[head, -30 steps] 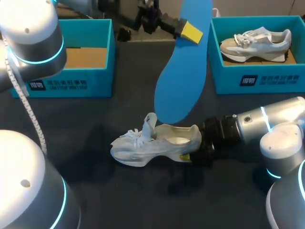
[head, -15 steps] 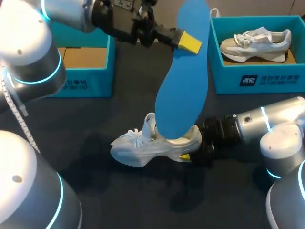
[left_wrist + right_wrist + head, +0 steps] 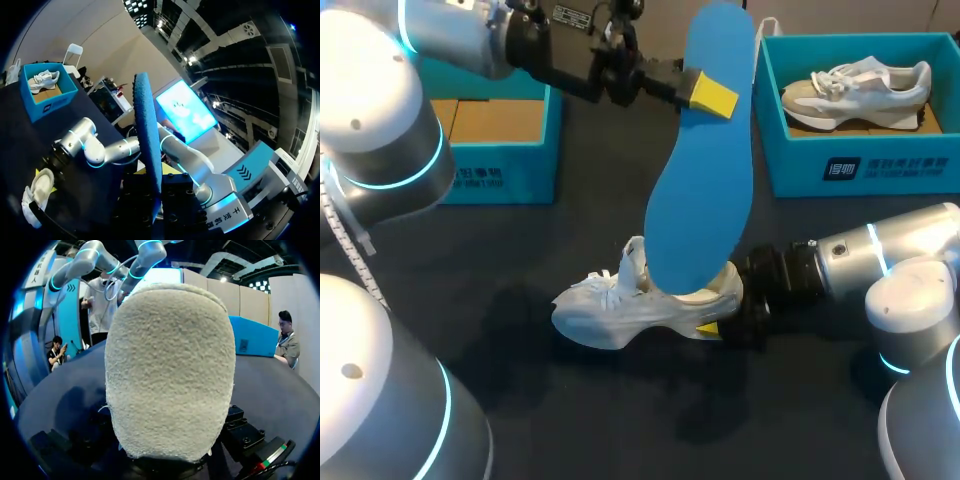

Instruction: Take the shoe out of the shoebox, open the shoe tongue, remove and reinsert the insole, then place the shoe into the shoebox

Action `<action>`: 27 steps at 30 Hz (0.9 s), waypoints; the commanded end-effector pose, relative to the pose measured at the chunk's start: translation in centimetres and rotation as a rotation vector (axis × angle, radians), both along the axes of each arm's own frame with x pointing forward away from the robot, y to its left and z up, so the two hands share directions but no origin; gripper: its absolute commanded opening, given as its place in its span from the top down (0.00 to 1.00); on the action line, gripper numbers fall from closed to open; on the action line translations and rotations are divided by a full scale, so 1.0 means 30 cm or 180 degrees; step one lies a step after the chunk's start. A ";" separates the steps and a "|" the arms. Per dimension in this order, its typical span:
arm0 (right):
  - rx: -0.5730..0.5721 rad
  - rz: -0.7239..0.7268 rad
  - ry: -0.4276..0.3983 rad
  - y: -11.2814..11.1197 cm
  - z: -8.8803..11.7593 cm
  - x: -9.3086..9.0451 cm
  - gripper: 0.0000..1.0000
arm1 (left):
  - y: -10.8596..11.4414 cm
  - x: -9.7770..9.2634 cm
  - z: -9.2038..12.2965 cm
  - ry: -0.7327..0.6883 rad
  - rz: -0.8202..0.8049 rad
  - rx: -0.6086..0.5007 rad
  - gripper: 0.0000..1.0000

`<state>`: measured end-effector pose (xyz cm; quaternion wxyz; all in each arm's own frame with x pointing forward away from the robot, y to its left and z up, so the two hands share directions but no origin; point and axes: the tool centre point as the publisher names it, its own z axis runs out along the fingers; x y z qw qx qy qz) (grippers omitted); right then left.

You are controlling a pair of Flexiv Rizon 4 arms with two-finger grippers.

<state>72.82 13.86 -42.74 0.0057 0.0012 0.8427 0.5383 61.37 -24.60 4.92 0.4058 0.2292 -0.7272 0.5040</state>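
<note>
A white shoe (image 3: 620, 305) lies on the dark table, toe toward the left, tongue pulled up. My right gripper (image 3: 720, 322) comes in low from the right and is shut on the heel; one yellow fingertip (image 3: 708, 328) shows at the near side. The fuzzy heel (image 3: 170, 370) fills the right wrist view. My left gripper (image 3: 705, 92) hangs high above the table, shut on the upper part of a blue insole (image 3: 705, 170). The insole hangs steeply, and its lower end is high above the shoe's opening. The left wrist view shows the insole (image 3: 147, 140) edge-on, with the shoe (image 3: 37, 192) far below.
A teal shoebox (image 3: 510, 165) with a bare cardboard floor stands at the back left. Another teal shoebox (image 3: 860, 170) at the back right holds a second shoe (image 3: 860, 90). Bare dark table lies in front of the shoe.
My left arm has swung in from the left and shifted the insole a little at the same height; its lower end now covers part of the shoe's opening in the head view. Shoe and right arm kept still.
</note>
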 end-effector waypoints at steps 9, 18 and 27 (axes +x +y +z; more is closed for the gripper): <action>-0.0024 0.0001 0.0005 0.013 -0.019 0.008 1.00 | -0.001 -0.002 -0.002 -0.0001 0.0004 0.0003 1.00; -0.0024 0.0001 0.0005 0.013 -0.019 0.008 0.00 | -0.001 -0.002 -0.002 -0.0001 0.0004 0.0003 1.00; -0.0024 0.0001 0.0005 0.013 -0.019 0.008 0.00 | -0.001 -0.002 -0.002 -0.0001 0.0004 0.0003 1.00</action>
